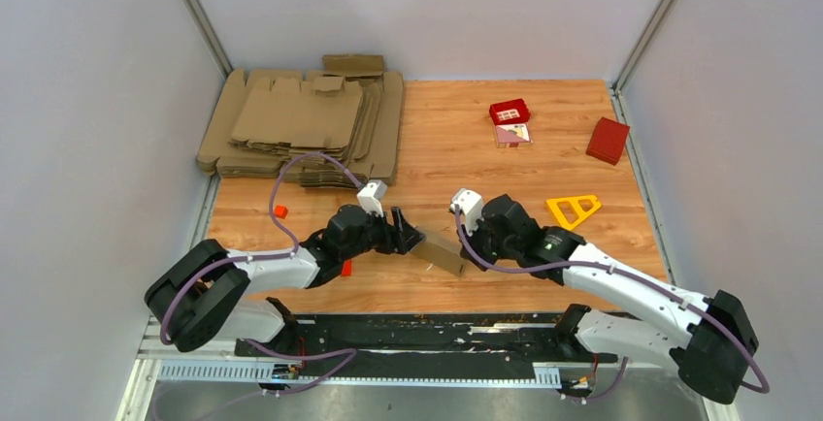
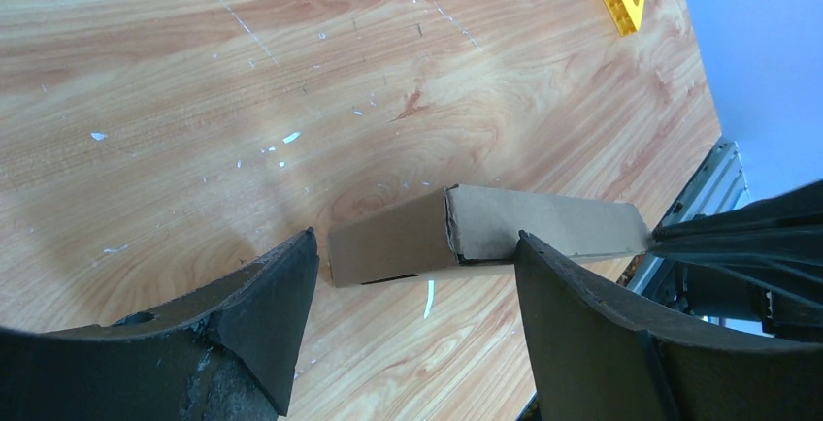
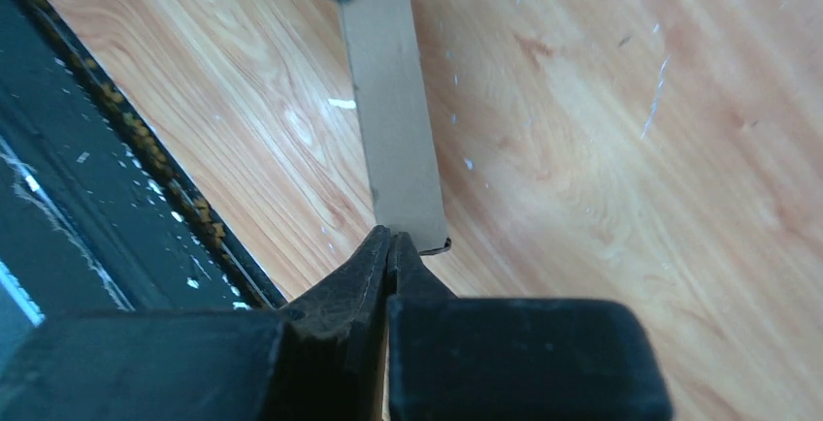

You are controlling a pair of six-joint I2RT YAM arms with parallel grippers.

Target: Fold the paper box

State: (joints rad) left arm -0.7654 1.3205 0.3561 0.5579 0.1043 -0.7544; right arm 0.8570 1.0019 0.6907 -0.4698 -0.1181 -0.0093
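The paper box (image 1: pixel 442 254) is a long, narrow brown cardboard piece lying flat on the wood table between my two arms. My left gripper (image 1: pixel 406 232) is open. In the left wrist view its fingers straddle the box's (image 2: pixel 388 242) left end without touching it, the gripper (image 2: pixel 415 237) being much wider than the box. My right gripper (image 1: pixel 464 258) is at the opposite end. In the right wrist view the gripper (image 3: pixel 390 235) is shut, tips pinched together on the near end edge of the box (image 3: pixel 393 130).
A big pile of flat cardboard blanks (image 1: pixel 301 125) fills the back left. A red box (image 1: pixel 609 140) and a small red tray (image 1: pixel 510 111) sit at the back right. A yellow triangle (image 1: pixel 573 210) lies behind the right arm. The black rail (image 3: pixel 97 198) borders the table's near edge.
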